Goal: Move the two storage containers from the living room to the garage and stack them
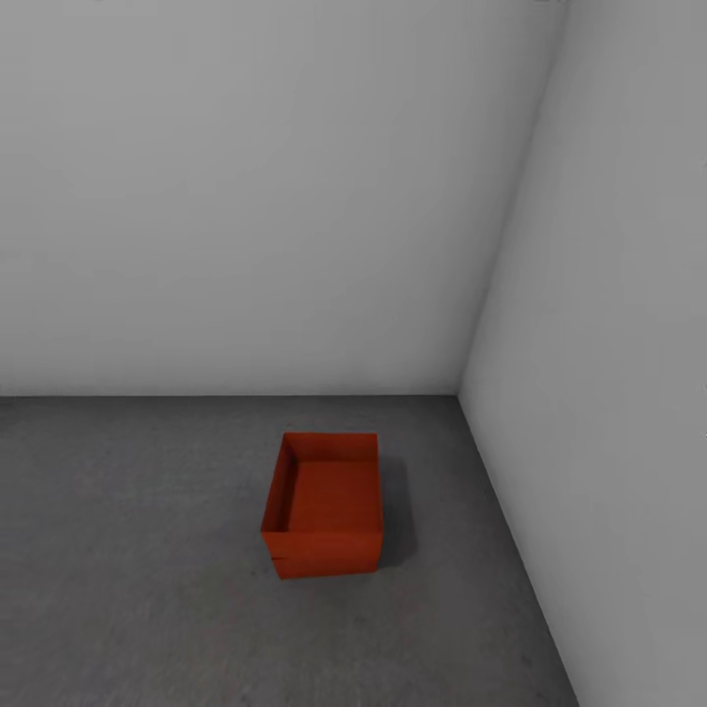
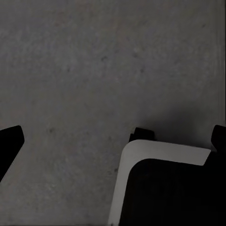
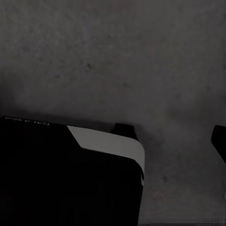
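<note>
One orange-red storage container (image 1: 325,506) sits upright on the dark grey concrete floor (image 1: 137,550) of the garage, close to the corner of two pale grey walls. Its inside is bare, and a faint seam shows at its lower front left corner; I cannot tell whether a second container sits under it. In the left wrist view my left gripper (image 2: 115,141) hangs open over bare concrete, its fingertips (image 2: 9,141) far apart. My right gripper (image 3: 113,141) is open too, with one fingertip (image 3: 220,141) at the picture's edge and nothing held.
The back wall (image 1: 245,196) and the right wall (image 1: 609,344) meet just behind and to the right of the container. Open concrete stretches to its left and front. My black, white-edged base (image 2: 165,188) shows below both wrists (image 3: 56,174).
</note>
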You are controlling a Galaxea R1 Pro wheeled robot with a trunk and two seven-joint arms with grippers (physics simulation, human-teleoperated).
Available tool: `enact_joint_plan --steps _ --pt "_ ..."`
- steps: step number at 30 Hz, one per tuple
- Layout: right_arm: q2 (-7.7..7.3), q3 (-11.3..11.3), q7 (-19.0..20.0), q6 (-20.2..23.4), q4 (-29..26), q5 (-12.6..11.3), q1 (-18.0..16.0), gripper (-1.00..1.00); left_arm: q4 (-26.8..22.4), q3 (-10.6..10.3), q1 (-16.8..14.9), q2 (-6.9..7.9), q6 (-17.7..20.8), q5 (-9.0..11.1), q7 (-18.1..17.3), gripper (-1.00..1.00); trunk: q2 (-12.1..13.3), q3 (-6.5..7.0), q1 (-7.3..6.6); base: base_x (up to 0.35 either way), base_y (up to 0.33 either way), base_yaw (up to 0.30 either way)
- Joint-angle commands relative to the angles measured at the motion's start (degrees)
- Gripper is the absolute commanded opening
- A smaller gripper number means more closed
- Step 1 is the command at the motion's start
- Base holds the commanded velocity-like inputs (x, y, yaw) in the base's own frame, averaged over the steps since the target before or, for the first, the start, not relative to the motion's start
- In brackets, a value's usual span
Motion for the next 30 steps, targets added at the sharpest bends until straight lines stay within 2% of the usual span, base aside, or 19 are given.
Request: enact_joint_plan --steps 1,4,7,8,9,13,30 --pt "0.04 0.41 -0.34 -0.33 0.27 0.07 0.01 1.00 0.26 0.13 0.68 0.01 -2.12 -0.11 -0.42 1.00 0.36 0.13 -0.21 0.000 0.000 0.000" --pt "0.09 0.41 -0.42 -0.25 0.27 0.09 0.07 1.00 0.27 0.02 1.28 0.07 -3.40 -0.21 -1.28 1.00 1.56 0.67 -0.87 0.000 0.000 0.000" --pt "0.12 0.41 -0.68 -0.15 0.27 0.10 0.08 1.00 0.25 -0.05 1.65 1.65 -3.97 -0.19 -4.36 1.00 2.77 1.20 -1.53 0.000 0.000 0.000" --pt "0.13 0.41 -0.99 -0.04 0.27 0.19 0.09 1.00 0.19 -0.07 1.78 2.83 -4.08 -0.16 -10.71 1.00 3.17 1.38 -1.75 0.000 0.000 0.000" --pt "0.13 0.41 -1.00 -0.03 0.27 0.25 0.09 1.00 0.19 -0.07 1.79 2.81 -4.09 -0.18 -11.46 1.00 3.57 1.56 -1.97 0.000 0.000 0.000" --pt "0.13 0.41 -1.00 -0.01 0.27 0.27 0.09 1.00 0.18 -0.06 1.80 2.88 -4.03 -0.20 -12.44 1.00 5.17 2.28 -2.85 0.000 0.000 0.000" --pt "0.13 0.41 -1.00 -0.01 0.27 0.27 0.09 1.00 0.09 0.01 1.80 2.13 -3.84 -0.17 -12.25 1.00 11.99 5.33 -6.58 0.000 0.000 0.000"
